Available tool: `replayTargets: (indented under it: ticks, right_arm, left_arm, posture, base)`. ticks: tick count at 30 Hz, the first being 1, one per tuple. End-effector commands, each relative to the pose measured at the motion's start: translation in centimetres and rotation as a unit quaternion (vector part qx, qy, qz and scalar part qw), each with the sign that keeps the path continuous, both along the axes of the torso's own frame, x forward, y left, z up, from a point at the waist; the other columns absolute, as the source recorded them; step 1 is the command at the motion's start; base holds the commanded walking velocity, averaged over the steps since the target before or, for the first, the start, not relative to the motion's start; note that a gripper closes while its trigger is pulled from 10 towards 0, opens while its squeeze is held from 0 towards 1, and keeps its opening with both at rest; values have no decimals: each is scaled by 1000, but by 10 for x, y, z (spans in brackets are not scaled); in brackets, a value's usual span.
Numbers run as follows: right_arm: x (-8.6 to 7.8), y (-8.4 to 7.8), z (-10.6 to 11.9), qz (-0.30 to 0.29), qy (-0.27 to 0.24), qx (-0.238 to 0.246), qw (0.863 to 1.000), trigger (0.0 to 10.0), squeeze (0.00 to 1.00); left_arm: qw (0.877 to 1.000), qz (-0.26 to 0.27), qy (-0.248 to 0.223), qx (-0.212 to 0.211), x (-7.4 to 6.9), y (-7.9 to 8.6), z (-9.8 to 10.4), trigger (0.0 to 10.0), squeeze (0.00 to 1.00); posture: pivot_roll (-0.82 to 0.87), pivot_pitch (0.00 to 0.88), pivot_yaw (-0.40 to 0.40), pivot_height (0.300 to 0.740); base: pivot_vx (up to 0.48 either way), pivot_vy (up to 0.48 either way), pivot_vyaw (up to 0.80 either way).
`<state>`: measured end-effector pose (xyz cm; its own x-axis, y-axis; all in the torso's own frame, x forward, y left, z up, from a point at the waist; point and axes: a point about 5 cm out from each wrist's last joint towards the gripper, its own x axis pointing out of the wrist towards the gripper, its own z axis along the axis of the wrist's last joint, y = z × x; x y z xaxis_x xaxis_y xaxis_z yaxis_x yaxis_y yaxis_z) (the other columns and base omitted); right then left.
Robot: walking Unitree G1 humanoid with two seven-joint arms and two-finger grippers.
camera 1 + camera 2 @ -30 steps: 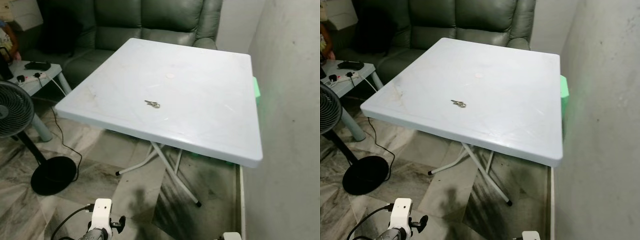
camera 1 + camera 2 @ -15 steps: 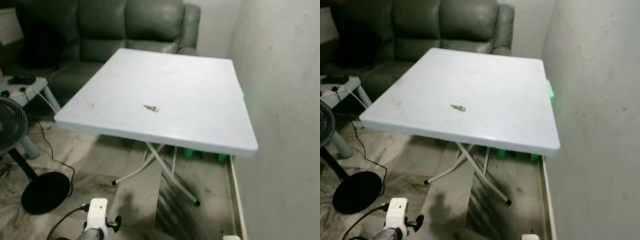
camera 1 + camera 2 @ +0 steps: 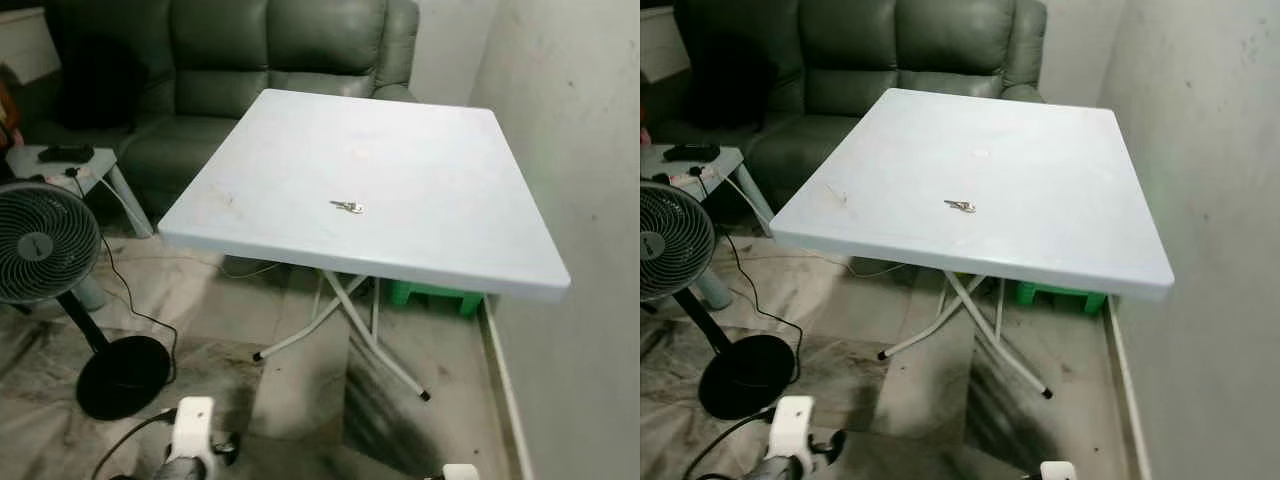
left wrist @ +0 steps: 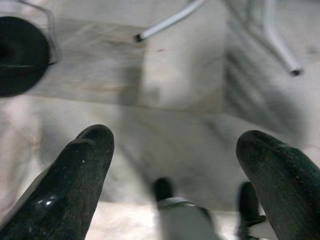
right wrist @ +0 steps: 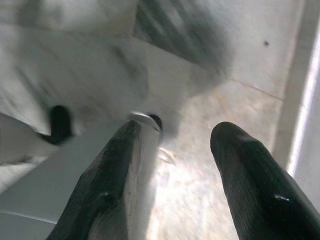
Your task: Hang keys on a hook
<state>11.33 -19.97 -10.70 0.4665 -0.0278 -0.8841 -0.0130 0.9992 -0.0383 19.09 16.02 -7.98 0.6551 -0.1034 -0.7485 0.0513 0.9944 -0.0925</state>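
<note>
Keys (image 3: 348, 207): small, light, rigid, flat on table (image 3: 440, 140), well ahead of both spread end effectors (image 4: 170, 165) (image 5: 170, 165); likely pinch at ring.

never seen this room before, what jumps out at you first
A big white folding table fills the middle of the head views, bare but for a small bunch of keys lying near its centre. A dark green sofa stands behind it, and a fan on a round black base is on the floor to the robot's left. Both grippers hang low and open over the marble floor, left and right.
</note>
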Motion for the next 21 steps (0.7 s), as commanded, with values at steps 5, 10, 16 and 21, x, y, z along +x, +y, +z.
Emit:
replayTargets:
  ticks: [5, 10, 16, 21]
  right_arm:
    - [-6, 5, -3, 1, 14, 8, 1000, 10000, 0]
    - [-7, 3, -3, 2, 14, 8, 1000, 10000, 0]
    - [-8, 2, -3, 4, 15, 6, 1000, 10000, 0]
    - [-7, 5, -3, 4, 14, 9, 1000, 10000, 0]
  left_arm:
    - [1000, 2, 4, 19, -1, 15, 0, 10000, 0]
    - [1000, 1, 2, 20, 0, 15, 1, 10000, 0]
    - [1000, -2, 0, 24, 1, 16, 1, 10000, 0]
    - [1000, -1, 0, 25, 0, 16, 1, 10000, 0]
  posture:
    - [-39, 0, -2, 740]
    - [-37, 0, -3, 740]
    - [-35, 0, -2, 740]
    - [-32, 0, -3, 740]
  base:
    - [0, 455, 0]
    - [0, 448, 0]
    - [0, 186, 0]
    - [0, 0, 0]
